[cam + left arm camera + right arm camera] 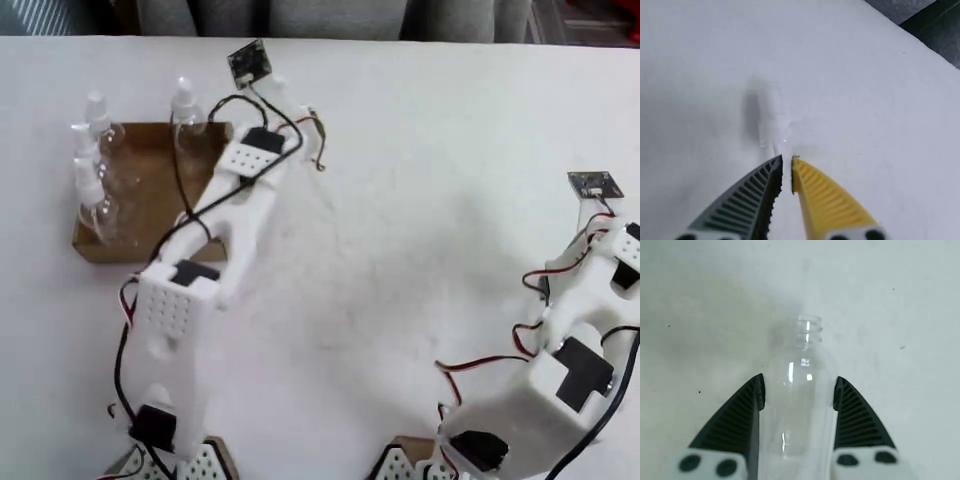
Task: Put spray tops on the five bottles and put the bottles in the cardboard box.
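Right gripper (799, 382): dark fingers clenched on the body of a clear bottle (801, 360). The bottle's threaded neck is bare, and it points away from the gripper over the white table (400, 200). The right arm (580, 340) stands well apart from the cardboard box (120, 248).

Left gripper (787, 162): grey and yellow fingers drawn together on the thin end of a blurred, translucent spray top (769, 112). The left arm (240, 190) crosses the box's near right corner, with its wrist just beyond the far right corner.

Box contents: capped bottles (183, 110) stand upright inside. Four can be counted.
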Action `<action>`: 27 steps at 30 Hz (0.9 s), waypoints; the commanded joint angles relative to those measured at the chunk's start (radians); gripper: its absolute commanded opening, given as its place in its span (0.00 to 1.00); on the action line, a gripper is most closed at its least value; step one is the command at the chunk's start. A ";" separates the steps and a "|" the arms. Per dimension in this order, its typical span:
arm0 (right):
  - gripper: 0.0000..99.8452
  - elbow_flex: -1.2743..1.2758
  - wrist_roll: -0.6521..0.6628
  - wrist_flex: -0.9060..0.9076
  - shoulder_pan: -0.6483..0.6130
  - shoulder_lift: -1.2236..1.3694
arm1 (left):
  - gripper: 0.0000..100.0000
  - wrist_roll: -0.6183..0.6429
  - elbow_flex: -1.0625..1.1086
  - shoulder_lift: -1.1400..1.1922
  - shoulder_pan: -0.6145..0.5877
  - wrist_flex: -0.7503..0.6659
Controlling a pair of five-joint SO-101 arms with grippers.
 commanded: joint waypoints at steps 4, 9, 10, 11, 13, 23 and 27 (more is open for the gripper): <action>0.02 0.014 0.011 -0.021 -0.016 -0.008 | 0.31 -0.011 -0.195 0.102 -0.019 -0.018; 0.02 0.015 0.011 -0.021 -0.018 -0.008 | 0.32 -0.011 -0.285 0.174 -0.058 -0.017; 0.02 0.015 0.011 -0.021 -0.022 -0.008 | 0.31 -0.011 -0.305 0.189 -0.067 -0.014; 0.02 0.017 0.011 -0.021 -0.028 -0.008 | 0.29 -0.011 -0.328 0.202 -0.071 0.000; 0.02 0.020 0.011 -0.021 -0.036 -0.007 | 0.26 -0.012 -0.384 0.232 -0.073 0.037; 0.02 0.077 0.012 -0.025 -0.084 -0.008 | 0.24 -0.063 -0.704 0.449 -0.064 0.192; 0.02 0.077 0.012 -0.028 -0.081 -0.008 | 0.24 -0.061 -0.807 0.526 -0.065 0.222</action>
